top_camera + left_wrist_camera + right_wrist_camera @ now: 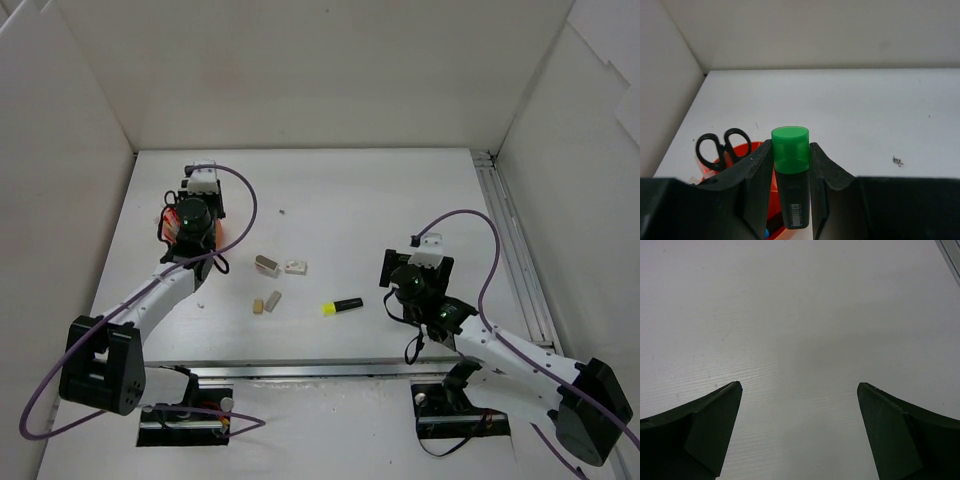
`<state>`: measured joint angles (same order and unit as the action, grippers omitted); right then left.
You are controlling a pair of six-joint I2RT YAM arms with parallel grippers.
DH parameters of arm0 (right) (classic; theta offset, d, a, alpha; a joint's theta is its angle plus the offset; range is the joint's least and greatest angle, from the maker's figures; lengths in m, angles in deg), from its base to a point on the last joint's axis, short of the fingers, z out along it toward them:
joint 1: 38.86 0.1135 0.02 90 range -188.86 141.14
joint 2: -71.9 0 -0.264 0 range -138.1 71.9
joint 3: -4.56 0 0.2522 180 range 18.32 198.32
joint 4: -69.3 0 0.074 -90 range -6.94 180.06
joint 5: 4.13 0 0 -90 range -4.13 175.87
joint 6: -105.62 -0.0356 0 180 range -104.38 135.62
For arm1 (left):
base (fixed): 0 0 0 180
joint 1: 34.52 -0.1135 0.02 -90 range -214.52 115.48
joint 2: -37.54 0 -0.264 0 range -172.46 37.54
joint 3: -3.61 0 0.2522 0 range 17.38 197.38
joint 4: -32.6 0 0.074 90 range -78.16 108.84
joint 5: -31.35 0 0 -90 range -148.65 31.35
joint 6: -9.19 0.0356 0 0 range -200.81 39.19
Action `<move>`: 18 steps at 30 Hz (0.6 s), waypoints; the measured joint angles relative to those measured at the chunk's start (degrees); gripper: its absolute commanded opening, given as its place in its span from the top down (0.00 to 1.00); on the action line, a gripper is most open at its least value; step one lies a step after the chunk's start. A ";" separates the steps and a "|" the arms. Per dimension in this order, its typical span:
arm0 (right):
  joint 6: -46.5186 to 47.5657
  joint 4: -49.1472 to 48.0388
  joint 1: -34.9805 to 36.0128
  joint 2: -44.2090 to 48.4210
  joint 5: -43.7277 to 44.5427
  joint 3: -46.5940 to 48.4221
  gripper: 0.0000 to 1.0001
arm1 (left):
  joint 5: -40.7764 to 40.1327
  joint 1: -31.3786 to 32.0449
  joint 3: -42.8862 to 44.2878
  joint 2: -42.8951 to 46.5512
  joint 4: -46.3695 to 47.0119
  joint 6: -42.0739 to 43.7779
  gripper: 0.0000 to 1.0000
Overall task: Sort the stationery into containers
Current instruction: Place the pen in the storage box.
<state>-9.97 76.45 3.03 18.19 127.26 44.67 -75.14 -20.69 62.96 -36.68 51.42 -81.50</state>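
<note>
My left gripper (790,148) is shut on a black highlighter with a green cap (791,185), held upright, cap up. It hangs over the right rim of the round orange-red holder (742,150). Black-handled scissors (720,145) stand in the holder. In the top view the left gripper (192,222) covers most of the holder (167,224). My right gripper (799,390) is open and empty above bare table; it also shows in the top view (410,280). A yellow-ended highlighter (342,306) lies on the table to its left.
A grey piece (266,265) and a white piece (294,266) lie mid-table, with two beige erasers (265,302) just in front of them. White walls enclose the table on the left, back and right. A metal rail (515,260) runs along the right edge.
</note>
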 measured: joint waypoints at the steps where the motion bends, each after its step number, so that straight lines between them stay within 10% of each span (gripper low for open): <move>1: 0.17 -0.17 -0.11 -0.42 -0.02 0.02 0.02 | 1.57 0.00 0.15 -1.09 -0.20 0.74 1.00; 18: 2.03 -3.45 -2.23 -3.34 -1.73 0.13 0.02 | 19.80 -5.99 3.82 -7.89 -10.21 9.68 1.00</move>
<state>-7.93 73.00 0.80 14.85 125.53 44.80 -55.34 -26.68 66.78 -44.57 41.21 -71.81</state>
